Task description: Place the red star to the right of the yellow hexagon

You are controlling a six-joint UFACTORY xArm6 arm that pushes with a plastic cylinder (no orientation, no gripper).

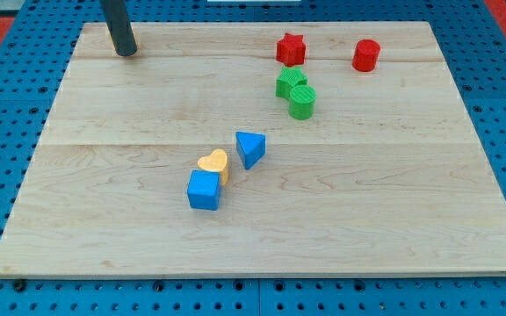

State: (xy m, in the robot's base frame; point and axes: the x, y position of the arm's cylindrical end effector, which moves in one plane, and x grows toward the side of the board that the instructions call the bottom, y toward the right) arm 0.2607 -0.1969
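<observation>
Up at the view's top left, the rod's tip sits on the bench, right at the yellow hexagon, which it mostly hides. No fingers on this arm, just a bare rod, so nothing is clenched or grasped.

The red star is over along the top edge, straight off to the view's right of the tip at almost the same depth, with open board between them. That's the line that matters: a sweep to the right meets the star on its left side. Right of the star stands a red cylinder; just below it are two green blocks, touching each other.

The other yellow block is mid-board, and to my eye it looks more heart than hexagon. It touches a blue cube, with a blue triangle just to its right. I'd say the star must go left along the top edge, to the right of the hexagon, so the tip needs to get to the star's right first, and that triangle is far from the landing spot.
</observation>
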